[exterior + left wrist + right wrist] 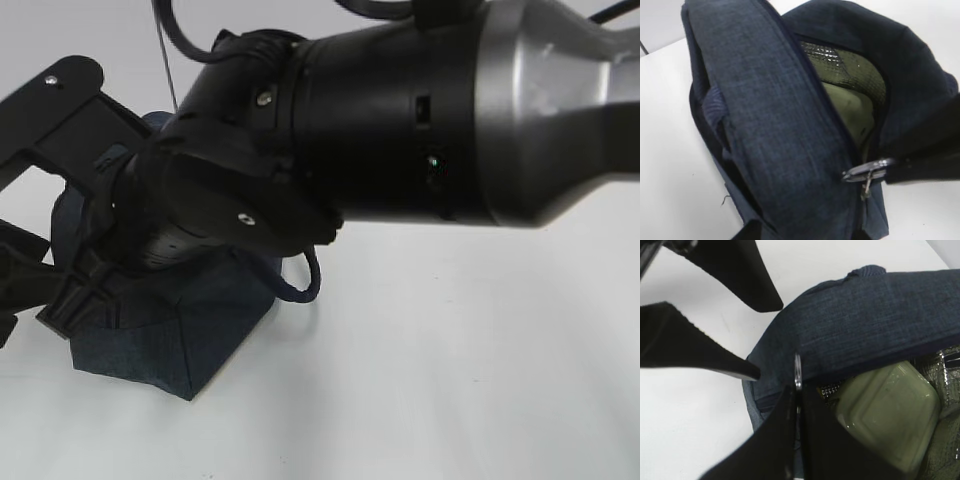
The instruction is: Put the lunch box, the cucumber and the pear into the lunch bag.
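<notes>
Here: lunch bag (875, 320), lunch box (890, 415) inside.
Right gripper (797, 390) pinches the bag's ring pull (797, 371); left jaws parted around the bag's edge.

A plain white table (460, 380) fills the view. The light is bright and soft, with faint shadows.

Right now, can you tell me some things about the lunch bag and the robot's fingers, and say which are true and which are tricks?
1. The lunch box sits inside the lunch bag. True.
2. The lunch box lid is bright red. False: it is pale green.
3. The right fingers are pinched shut on the zipper ring pull. True.
4. The bag is zipped completely shut. False: it gapes open, showing the silver lining.
5. The bag stands on a white table. True.
</notes>
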Available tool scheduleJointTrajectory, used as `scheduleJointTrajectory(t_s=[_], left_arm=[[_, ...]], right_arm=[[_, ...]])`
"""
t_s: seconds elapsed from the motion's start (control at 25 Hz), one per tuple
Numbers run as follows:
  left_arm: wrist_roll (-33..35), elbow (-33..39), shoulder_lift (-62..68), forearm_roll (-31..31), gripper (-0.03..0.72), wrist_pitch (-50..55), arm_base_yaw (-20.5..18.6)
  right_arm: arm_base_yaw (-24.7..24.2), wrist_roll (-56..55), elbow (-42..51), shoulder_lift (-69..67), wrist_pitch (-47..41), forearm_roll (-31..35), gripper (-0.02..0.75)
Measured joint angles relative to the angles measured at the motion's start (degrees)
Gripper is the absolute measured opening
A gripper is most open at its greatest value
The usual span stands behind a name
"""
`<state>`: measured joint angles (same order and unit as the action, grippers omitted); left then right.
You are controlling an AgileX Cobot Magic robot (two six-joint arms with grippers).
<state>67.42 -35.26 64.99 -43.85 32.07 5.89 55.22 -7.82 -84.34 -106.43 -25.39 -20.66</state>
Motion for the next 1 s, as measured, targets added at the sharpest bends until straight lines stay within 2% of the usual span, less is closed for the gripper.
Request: scheduleJointTrajectory(t_s=[0.12, 0.28, 0.32, 0.44, 0.52, 0.76, 1.0], left_arm=[[1.77, 0.00, 2.07, -1.57, 0.330, -0.06, 0.00], [7.48, 0.00, 5.44, -8.33, 0.312, -0.33, 0.00], [8.32, 0.00, 6.26, -9.54, 0.272, -0.33, 0.00], [10.24, -0.05, 8.86, -11.48, 0.080, -0.14, 0.00], [10.51, -0.18, 10.20, -12.50, 0.035, 0.29, 0.00], [10.75, -0.30, 11.49, -13.45, 0.012, 1.00, 0.00], [10.75, -0.30, 11.49, -13.56, 0.009, 1.00, 0.00]], right_arm=[[0.00, 0.00, 0.00, 0.00, 0.00, 0.22, 0.000], [0.00, 0.00, 0.00, 0.00, 0.00, 0.46, 0.000], [0.00, 0.00, 0.00, 0.00, -0.08, 0.57, 0.000], [0.00, 0.00, 0.00, 0.00, -0.08, 0.57, 0.000], [0.00, -0.04, 0.00, 0.00, -0.13, 0.57, 0.000], [-0.40, -1.08, -0.17, 0.00, -0.34, 0.57, 0.000], [-2.84, -2.96, -2.16, 0.00, -0.91, 0.78, 0.000]])
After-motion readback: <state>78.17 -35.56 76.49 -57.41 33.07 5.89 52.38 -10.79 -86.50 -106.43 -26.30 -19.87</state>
